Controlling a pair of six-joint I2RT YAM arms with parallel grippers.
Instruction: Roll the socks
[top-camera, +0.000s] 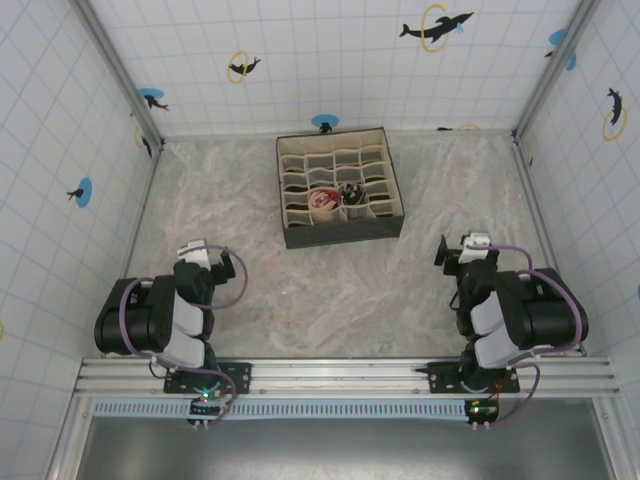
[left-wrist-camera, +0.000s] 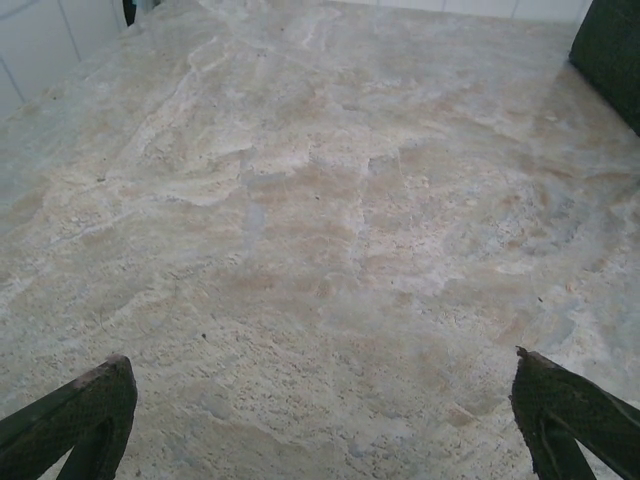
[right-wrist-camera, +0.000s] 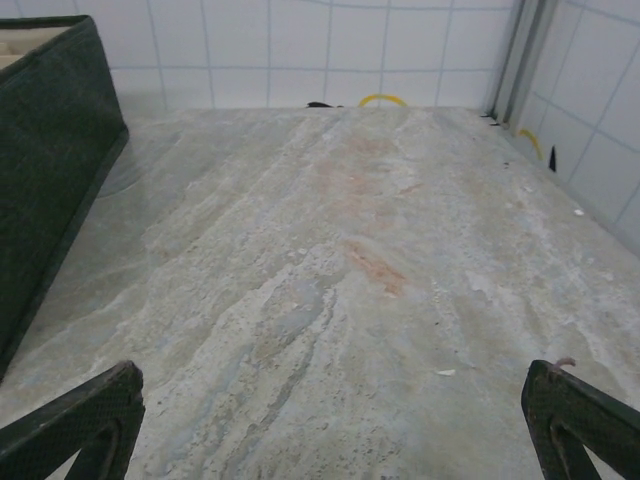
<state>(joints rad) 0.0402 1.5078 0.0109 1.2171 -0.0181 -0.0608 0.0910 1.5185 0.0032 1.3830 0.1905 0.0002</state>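
While both pincers stand spread wide, we find nothing between their fingers. The left pincer (left-wrist-camera: 318, 365) hangs low over the bare marbled bench (left-wrist-camera: 300, 200) and touches nothing. The right pincer (right-wrist-camera: 332, 373) is just as wide and just as empty, with the dark wall of the organiser box (right-wrist-camera: 50, 150) off to its left.

We count two socks, both inside that one box at the middle of the bench. The peach sock (top-camera: 323, 201) sits bundled in one cell, with dark red showing. The black-and-white sock (top-camera: 352, 193) fills the cell just to its right. Both cells lie toward the near side of the grid.

We count two arms. The left arm (top-camera: 160, 320) and the right arm (top-camera: 520, 315) are each folded back over their bases at the near rail. Their pincers point toward the far wall, well apart from the box.
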